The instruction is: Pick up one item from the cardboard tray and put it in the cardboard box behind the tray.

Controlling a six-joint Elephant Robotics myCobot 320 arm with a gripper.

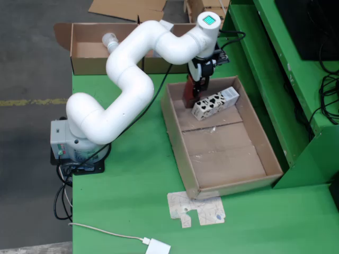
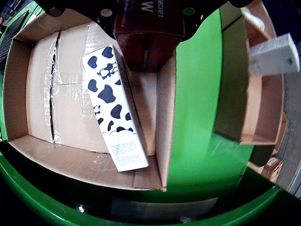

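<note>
A dark red-brown box (image 1: 189, 95) hangs at the far left corner of the cardboard tray (image 1: 249, 182), and my gripper (image 1: 195, 84) is shut on its top. In the wrist view the same dark red box (image 2: 149, 35) fills the top centre, under my gripper (image 2: 148, 12), overlapping the tray wall (image 2: 164, 117). A cow-patterned white carton (image 1: 215, 102) lies on its side in the tray right beside it; the carton (image 2: 113, 110) lies along the tray wall. The open cardboard box (image 1: 87, 50) stands behind the tray at the table's back edge; the box (image 2: 256, 94) holds a white carton (image 2: 275, 54).
A clear plastic bottle (image 1: 110, 39) lies in the cardboard box. A flat printed card cut-out (image 1: 196, 209) lies in front of the tray. A white adapter with cable (image 1: 158, 246) sits at the front edge. A green shelf frame (image 1: 286, 79) rises right of the tray. The arm's base (image 1: 74, 145) stands left.
</note>
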